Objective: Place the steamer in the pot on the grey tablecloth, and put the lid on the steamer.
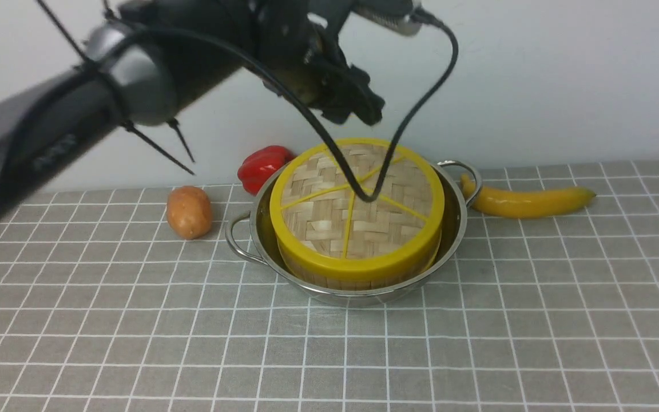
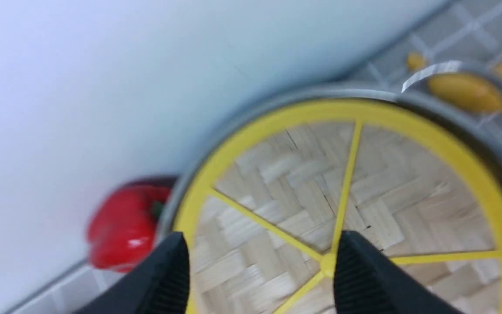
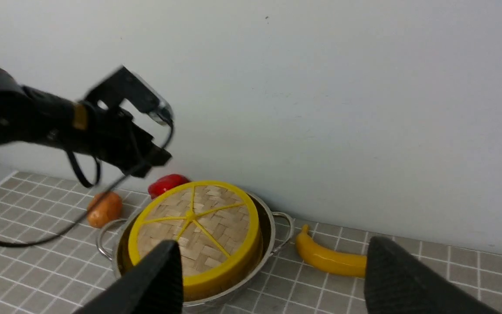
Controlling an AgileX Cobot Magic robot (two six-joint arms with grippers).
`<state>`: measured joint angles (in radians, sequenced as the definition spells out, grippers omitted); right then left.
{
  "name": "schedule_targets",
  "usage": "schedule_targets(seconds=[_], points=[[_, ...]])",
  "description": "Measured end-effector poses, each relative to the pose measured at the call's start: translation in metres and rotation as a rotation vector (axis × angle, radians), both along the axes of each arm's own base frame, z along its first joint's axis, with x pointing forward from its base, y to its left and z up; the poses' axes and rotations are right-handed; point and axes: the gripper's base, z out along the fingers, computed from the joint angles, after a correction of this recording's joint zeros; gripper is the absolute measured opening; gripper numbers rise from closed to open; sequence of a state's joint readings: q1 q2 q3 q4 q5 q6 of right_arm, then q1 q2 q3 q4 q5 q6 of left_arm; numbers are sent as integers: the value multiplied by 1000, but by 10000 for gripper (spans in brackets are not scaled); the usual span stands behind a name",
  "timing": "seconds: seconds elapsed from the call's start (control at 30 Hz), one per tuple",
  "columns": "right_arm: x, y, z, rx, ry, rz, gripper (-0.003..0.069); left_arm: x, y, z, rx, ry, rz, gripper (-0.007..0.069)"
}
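In the pot on the grey tablecloth, the lid caps the steamer, seemingly light, stiff bamboo best pinched by its thick rim; left tool and right tool stand spread, empty.

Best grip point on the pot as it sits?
Its left loop handle, from above, probably: the wire loop juts clear of the pot wall, with open cloth showing through. The other handle has the banana close beside it.
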<state>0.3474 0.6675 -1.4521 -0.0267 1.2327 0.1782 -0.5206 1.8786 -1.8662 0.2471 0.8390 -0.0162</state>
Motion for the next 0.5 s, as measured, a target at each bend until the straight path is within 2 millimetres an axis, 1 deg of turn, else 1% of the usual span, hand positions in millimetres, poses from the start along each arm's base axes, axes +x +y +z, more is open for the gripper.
schedule_targets(seconds=[0.03, 0.07, 0.13, 0.17, 0.2, 0.23, 0.27, 0.33, 0.37, 0.4, 0.43, 0.47, 0.5], points=[[0, 0, -1, -5, 0, -1, 538, -4, 2, 6, -4, -7, 2, 344], [4, -1, -7, -55, 9, -16, 533, -18, 11, 29, -18, -29, 10, 267], [9, -3, -19, -111, 29, -41, 517, -37, 23, 54, -30, -46, 22, 143], [9, -3, -22, -118, 36, -44, 511, -39, 24, 56, -31, -47, 23, 130], [11, -6, -39, -164, 63, -69, 478, -56, 35, 73, -31, -52, 35, 34], [11, -7, -44, -172, 67, -74, 469, -58, 36, 74, -29, -51, 34, 27], [11, -9, -55, -191, 67, -85, 442, -72, 44, 84, -23, -56, 33, -6], [8, -12, -81, -215, 44, -103, 372, -93, 57, 90, -12, -65, 22, -23], [8, -13, -83, -216, 41, -107, 358, -93, 57, 90, -13, -67, 22, -23], [5, -14, -107, -215, 20, -115, 300, -111, 67, 90, -11, -82, 9, -23], [5, -15, -109, -214, 17, -118, 285, -113, 68, 89, -9, -80, 8, -23], [2, -16, -128, -212, 12, -121, 248, -126, 74, 80, -12, -99, -9, -23], [1, -16, -138, -206, 3, -121, 213, -136, 79, 79, -28, -133, -22, -23]])
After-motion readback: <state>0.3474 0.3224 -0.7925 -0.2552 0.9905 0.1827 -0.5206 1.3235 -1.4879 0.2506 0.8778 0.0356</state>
